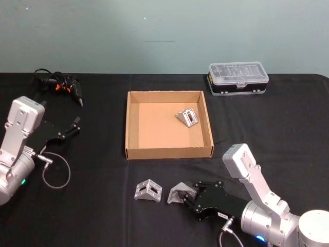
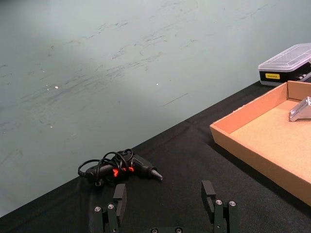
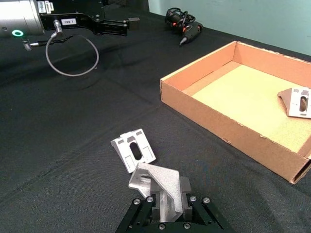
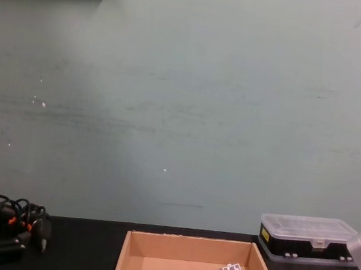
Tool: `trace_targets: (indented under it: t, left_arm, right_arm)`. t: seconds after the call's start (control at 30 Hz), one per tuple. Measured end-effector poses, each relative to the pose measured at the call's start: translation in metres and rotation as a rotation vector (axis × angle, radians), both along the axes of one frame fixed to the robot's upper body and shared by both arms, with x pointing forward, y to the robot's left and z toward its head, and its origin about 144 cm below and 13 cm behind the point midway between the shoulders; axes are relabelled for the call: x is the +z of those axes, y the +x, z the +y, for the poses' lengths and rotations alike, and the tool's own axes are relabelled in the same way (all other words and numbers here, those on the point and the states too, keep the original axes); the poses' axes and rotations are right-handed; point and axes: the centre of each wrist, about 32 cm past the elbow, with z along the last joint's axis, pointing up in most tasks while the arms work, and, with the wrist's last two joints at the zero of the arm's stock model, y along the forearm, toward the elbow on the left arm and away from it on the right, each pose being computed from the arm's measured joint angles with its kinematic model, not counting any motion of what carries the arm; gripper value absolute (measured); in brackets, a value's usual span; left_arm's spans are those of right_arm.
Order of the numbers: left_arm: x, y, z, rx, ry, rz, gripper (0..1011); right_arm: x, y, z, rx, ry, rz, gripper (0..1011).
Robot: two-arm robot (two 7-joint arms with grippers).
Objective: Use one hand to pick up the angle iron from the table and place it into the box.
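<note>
My right gripper (image 1: 187, 197) is low over the black table (image 1: 92, 216) near its front edge, shut on a silver angle iron (image 1: 179, 193). In the right wrist view that angle iron (image 3: 156, 182) sits between the two black fingers (image 3: 185, 190). A second angle iron (image 1: 148, 190) lies just to its left on the table, apart from it. The tan cardboard box (image 1: 132, 123) stands behind them, and a third angle iron (image 1: 187, 118) rests in its far right corner. My left gripper (image 1: 75, 126) hovers open at the table's left side, empty.
A black device with looped cables and orange marks (image 1: 60, 86) lies at the back left. Behind the box to the right stands a plastic case with a clear lid (image 1: 237, 77). A grey cable loop (image 1: 55, 175) hangs from the left arm.
</note>
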Motion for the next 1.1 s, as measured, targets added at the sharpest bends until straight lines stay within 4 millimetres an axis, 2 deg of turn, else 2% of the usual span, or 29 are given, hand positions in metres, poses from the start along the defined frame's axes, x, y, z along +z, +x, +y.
trace_targets:
  t: [0.2, 0.33, 0.7, 0.93, 1.1]
  left_arm:
    - [0.000, 0.000, 0.000, 0.000, 0.000, 0.000, 1011]
    - [0.000, 0.000, 0.000, 0.000, 0.000, 0.000, 1011]
    - [0.000, 0.000, 0.000, 0.000, 0.000, 0.000, 1011]
    - [0.000, 0.000, 0.000, 0.000, 0.000, 0.000, 1011]
    - [0.000, 0.000, 0.000, 0.000, 0.000, 0.000, 1011]
  right_arm:
    - [0.000, 0.000, 0.000, 0.000, 0.000, 0.001, 139]
    - [0.001, 0.000, 0.000, 0.000, 0.000, -0.004, 137]
    - [0.020, 0.001, -0.003, -0.011, -0.008, -0.079, 137]
    - [0.038, 0.014, -0.003, -0.020, -0.058, -0.166, 137]
    - [0.051, 0.036, 0.000, -0.042, -0.092, -0.236, 137]
